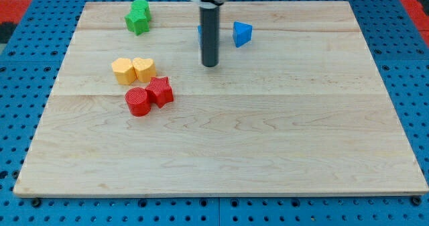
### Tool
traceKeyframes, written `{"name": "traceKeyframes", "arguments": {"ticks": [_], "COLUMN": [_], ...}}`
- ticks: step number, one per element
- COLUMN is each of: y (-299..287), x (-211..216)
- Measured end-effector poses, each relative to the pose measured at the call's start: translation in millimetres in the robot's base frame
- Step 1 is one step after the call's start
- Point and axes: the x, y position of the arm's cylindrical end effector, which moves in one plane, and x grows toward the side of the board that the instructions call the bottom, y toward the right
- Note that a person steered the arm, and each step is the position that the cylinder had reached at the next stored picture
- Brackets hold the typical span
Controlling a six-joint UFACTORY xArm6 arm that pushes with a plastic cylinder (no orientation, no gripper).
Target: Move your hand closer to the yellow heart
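Pale wooden board (268,152) on blue pegboard (20,65); my tip (210,65), no grasping tool, stands right of the yellow heart (144,68).

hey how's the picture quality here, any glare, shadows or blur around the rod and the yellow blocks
Camera view: lighting is even and soft, no strong glare on the wooden board. Camera view: my tip casts only a faint shadow at its base. Camera view: the yellow heart and the yellow block beside it look sharp; the rod's top is cropped by the view's top edge.
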Motion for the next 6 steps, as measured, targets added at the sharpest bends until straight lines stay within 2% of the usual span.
{"name": "traceKeyframes", "arguments": {"ticks": [2, 6], "y": [-61.9, -72.2], "x": [-2.3, -15.0]}}
